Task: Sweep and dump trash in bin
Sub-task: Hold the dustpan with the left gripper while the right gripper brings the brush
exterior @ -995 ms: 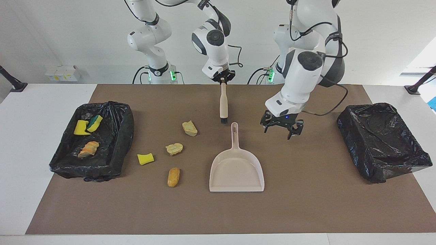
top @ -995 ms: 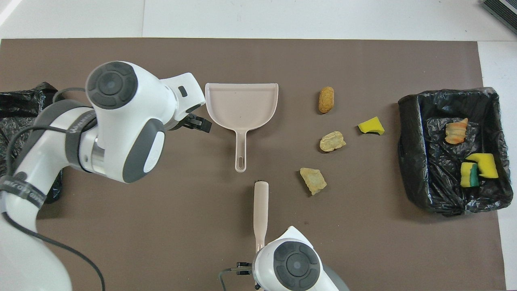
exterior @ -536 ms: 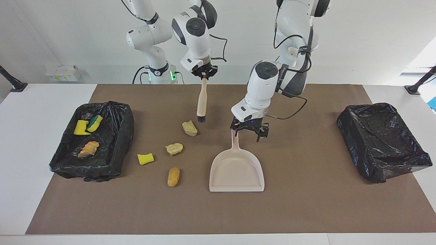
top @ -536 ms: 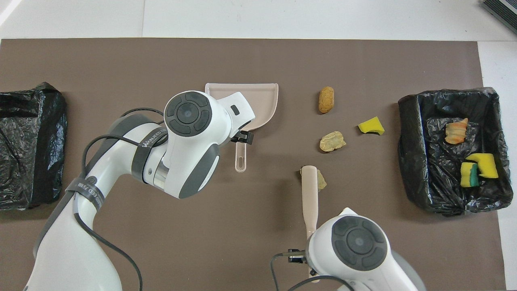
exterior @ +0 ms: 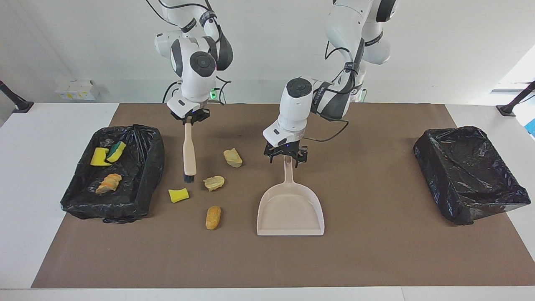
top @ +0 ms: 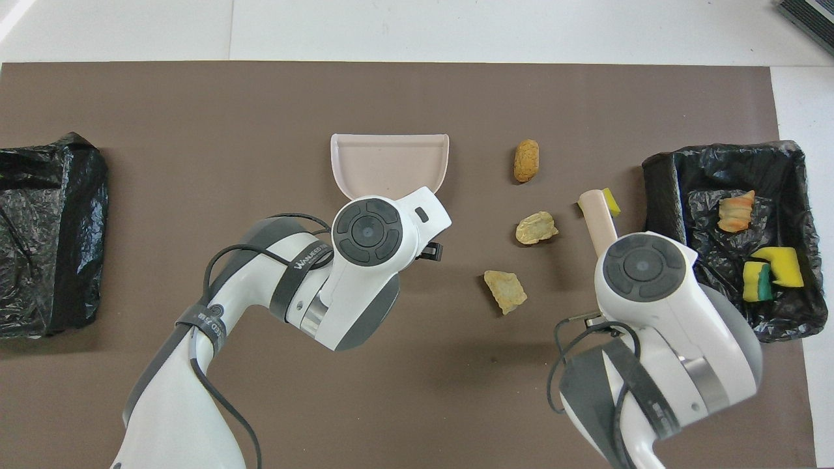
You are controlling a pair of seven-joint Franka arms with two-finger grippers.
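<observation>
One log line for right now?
left end effector: open over dustpan handle | right end effector: holds brush | four scraps on mat

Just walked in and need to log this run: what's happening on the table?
A sweep-up is under way. The right end effector is shut on a brush, bristles beside a yellow sponge piece. The left end effector, open, is at the dustpan handle. Four scraps lie loose on the mat; three already sit in the bin at the right arm's end.
</observation>
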